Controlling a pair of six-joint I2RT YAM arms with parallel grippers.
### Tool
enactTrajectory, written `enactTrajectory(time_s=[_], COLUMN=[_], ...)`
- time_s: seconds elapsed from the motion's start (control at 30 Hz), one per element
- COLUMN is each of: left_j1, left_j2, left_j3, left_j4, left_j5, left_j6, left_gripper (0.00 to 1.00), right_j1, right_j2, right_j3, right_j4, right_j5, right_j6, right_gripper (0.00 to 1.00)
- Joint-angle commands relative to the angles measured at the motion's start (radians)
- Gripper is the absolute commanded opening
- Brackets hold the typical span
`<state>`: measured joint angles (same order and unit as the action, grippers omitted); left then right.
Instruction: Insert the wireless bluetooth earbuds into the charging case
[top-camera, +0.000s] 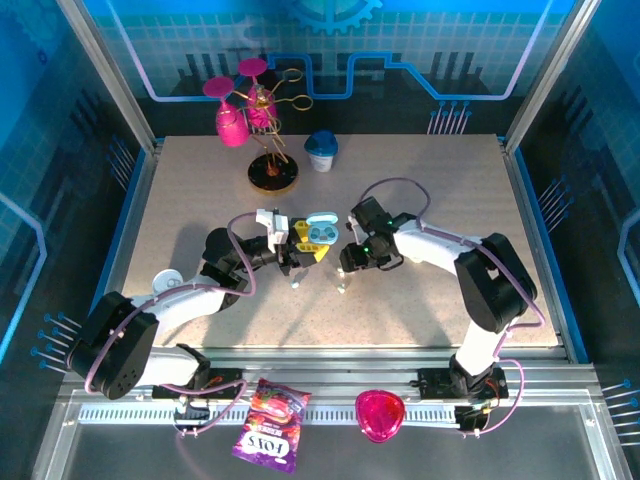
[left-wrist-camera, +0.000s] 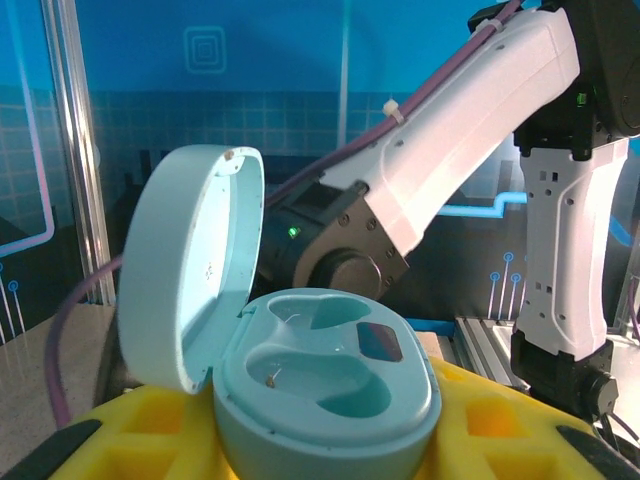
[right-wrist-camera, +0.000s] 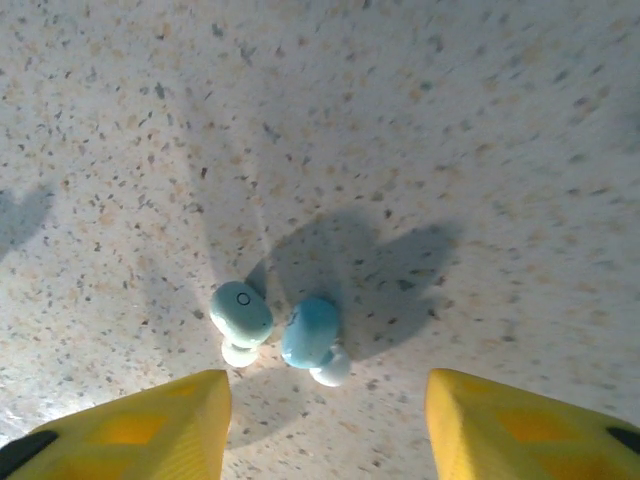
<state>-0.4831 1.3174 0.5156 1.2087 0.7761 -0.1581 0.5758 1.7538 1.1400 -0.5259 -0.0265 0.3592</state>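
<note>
Earbuds (right-wrist-camera: 242, 312) lie side by side on the worktop (right-wrist-camera: 450, 120), not yet picked. My left gripper (top-camera: 310, 246) clamps its jaws on the open charging case (left-wrist-camera: 330, 390). The right gripper (right-wrist-camera: 322, 420) hangs above them, jaws apart. Next, I judge: lower, pinch one.

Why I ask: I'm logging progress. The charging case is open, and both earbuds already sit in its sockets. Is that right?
Not quite. The charging case is open, but both earbuds lie on the table below the right pincer, as the right wrist view shows; the left wrist view shows the sockets empty.
</note>
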Motion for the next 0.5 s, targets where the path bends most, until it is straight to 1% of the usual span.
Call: enactTrajectory(time_s=[0.0,0.1,0.23,0.33,0.4,0.47], left_j1=[0.007,0.007,0.007,0.008,0.008,0.007], left_j2=[-0.014,-0.023,-0.024,-0.024,-0.024,-0.024], left_j3=[0.032,0.031,0.032,0.034,0.034,0.033], left_j4=[0.007,-0.006,-0.014,-0.017,-0.017,-0.017], left_j5=[0.024,0.024,0.024,0.025,0.024,0.023], left_j6=[0.005,0.014,0.02,0.021,0.021,0.02], left_gripper=[0.22,0.22,0.22,0.22,0.22,0.22], right_j1=[0.026,0.051,0.075,0.094,0.099,0.099], right_j2=[0.041,0.085,0.156,0.192,0.204,0.217], right_j3=[0.095,0.159,0.245,0.274,0.282,0.287], right_j4=[-0.146,-0.204,-0.285,-0.299,-0.298,-0.305], right_j5=[0.136,0.193,0.21,0.223,0.222,0.214], right_j6=[-0.046,-0.028,0.009,0.025,0.037,0.045], right_gripper=[0.5,0.47,0.46,0.42,0.35,0.32])
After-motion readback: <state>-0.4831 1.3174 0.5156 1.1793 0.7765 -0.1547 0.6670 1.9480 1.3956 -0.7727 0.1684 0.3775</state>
